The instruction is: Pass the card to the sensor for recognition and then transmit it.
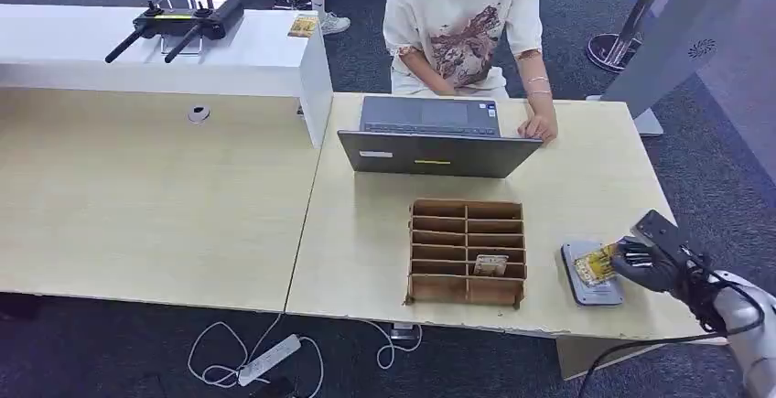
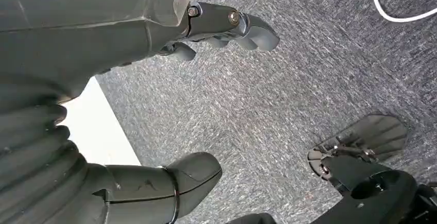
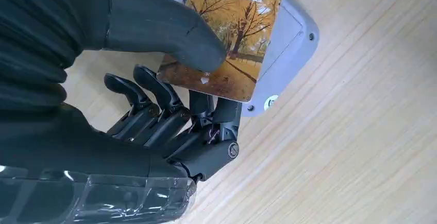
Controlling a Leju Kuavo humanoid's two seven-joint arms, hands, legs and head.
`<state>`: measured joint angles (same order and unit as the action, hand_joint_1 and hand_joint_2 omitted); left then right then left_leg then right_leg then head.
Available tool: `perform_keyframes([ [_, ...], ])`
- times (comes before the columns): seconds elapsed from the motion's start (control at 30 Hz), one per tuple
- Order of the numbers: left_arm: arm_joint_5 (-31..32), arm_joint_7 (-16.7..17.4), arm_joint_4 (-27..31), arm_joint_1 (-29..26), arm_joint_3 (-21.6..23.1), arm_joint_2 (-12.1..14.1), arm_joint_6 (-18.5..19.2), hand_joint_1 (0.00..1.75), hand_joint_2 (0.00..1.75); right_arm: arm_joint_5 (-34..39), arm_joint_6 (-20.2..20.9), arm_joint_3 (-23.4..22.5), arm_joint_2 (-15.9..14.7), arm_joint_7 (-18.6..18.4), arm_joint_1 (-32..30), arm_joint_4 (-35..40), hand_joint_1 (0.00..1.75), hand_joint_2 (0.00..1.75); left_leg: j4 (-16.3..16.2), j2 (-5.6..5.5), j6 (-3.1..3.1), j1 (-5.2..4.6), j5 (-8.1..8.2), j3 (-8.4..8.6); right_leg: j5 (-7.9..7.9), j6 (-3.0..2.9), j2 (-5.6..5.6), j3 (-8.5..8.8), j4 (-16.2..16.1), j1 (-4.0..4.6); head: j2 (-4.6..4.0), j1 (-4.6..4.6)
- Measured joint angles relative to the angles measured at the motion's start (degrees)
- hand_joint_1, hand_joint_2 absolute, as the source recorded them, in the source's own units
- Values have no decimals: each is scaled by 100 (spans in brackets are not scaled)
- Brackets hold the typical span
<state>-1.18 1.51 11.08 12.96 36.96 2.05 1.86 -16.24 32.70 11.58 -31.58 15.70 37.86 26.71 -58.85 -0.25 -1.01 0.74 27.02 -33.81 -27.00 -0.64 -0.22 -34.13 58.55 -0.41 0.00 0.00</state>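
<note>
- I have the card (image 3: 234,33) pinched in my right hand (image 1: 652,263), thumb (image 3: 170,33) on its printed face and fingers (image 3: 214,113) underneath; it sits over the grey sensor (image 1: 593,274) near the table's right front corner.
- I judge this is the reading step: I'd keep the card flat and centred on the sensor, grip unchanged.
- My left hand (image 2: 206,28) hangs over the carpet, fingers loosely apart, holding nothing.
- The table edge (image 1: 631,332) is just beside the sensor, so I'd lift clear before moving.
- Open tabletop lies between the sensor and the wooden organizer (image 1: 467,252); the laptop (image 1: 435,137) and person (image 1: 462,23) are beyond.
</note>
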Motion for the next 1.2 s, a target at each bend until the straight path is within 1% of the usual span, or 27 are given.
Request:
perform_keyframes([
  [0.13,15,18,2,0,-79,-2,-2,0,175,-31,-92,81,26,-162,32,-46,175,175,0,0,0,0,0,1,0,0,0,0,0,0,0,-2],
  [0.2,20,18,2,0,-98,-2,-7,0,175,-28,-109,92,35,-182,45,-66,175,175,0,0,0,0,0,1,0,0,0,1,0,0,0,-2],
  [0.67,68,18,4,0,-133,-2,-7,0,175,-6,-182,151,72,-225,58,-103,175,175,0,0,1,0,0,1,0,0,0,1,0,0,0,-2],
  [0.93,103,15,4,-1,-206,-2,-7,0,175,122,-168,168,118,-160,109,-100,175,175,0,0,1,0,-1,1,0,0,0,2,1,0,0,-2],
  [1.07,120,-24,4,-8,-236,-2,-7,0,175,419,-203,151,151,17,122,-100,175,175,0,0,1,0,-1,1,0,0,-1,1,1,0,0,-2],
  [1.2,203,-98,4,-42,-271,-2,-7,0,175,881,5,0,166,383,136,-48,175,175,0,0,1,0,-1,1,0,0,-1,1,0,0,0,-2],
])
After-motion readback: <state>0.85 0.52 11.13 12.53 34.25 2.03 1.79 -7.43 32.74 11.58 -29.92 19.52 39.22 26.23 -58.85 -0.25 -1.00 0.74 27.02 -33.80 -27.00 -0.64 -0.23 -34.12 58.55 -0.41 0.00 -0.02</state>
